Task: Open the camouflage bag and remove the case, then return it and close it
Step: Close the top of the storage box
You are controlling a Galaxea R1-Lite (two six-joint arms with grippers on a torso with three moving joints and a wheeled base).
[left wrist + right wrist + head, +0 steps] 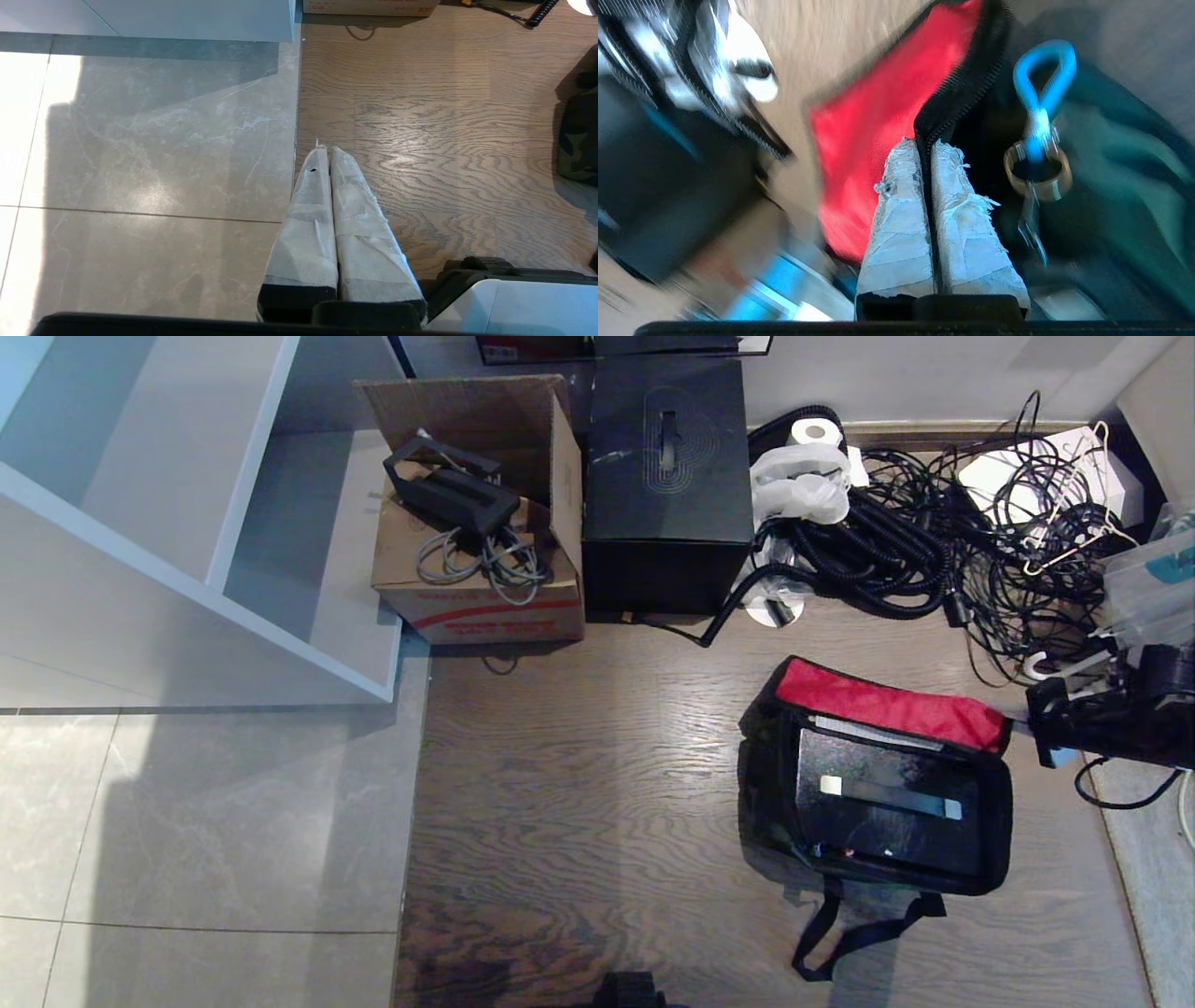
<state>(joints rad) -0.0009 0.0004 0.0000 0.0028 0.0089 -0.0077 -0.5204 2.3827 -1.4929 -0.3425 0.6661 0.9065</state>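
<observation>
Right gripper (pixel 927 142): tape-wrapped fingers pressed together, tips pinching the black zippered edge of the lid where it meets the red lining; a silver zip pull with a blue loop (pixel 1038 112) hangs just beside them, not in the grip. In the head view the same arm sits at the far right corner of the soft boxy camouflage bag (pixel 775 803) with black sides and strap, which lies on the wood-grain floor (pixel 579 784). The red-lined lid (pixel 887 702) stands folded back, so the bag is open. The flat rectangular glittery black case (pixel 887 821) lies flat inside the bag, handle with silver ends facing up. Whether this is the case before removal or after return cannot be told from how things lie; with the grip on the lid's edge, I judge the closing step is in hand. Left to do at least: swing the lid over and run the zip round. Left gripper (pixel 327 151): fingers together, empty, parked over the seam between grey tile and wood, well apart from the bag. Tall plain black cube box (pixel 665 485) stands against the wall, untouched.
</observation>
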